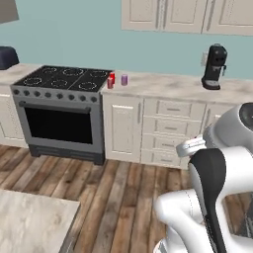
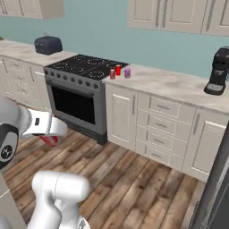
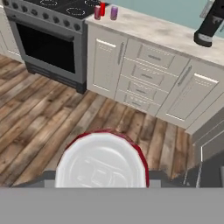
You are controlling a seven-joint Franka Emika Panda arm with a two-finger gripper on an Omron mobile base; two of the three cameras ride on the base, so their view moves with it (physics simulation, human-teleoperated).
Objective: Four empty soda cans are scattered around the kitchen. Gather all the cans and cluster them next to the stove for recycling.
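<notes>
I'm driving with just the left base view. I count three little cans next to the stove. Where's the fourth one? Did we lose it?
Observer: Not lost. In the hand view the fourth can, a red one, sits right in the gripper, with its pale top facing the camera.
Operator: Is it lying on the floor?
Observer: No. In the right base view it hangs under the hand, well above the wood floor.
Operator: What's the dark blue thing at my left edge?
Observer: A toaster. The right base view shows all of it, on the counter left of the stove.
</notes>
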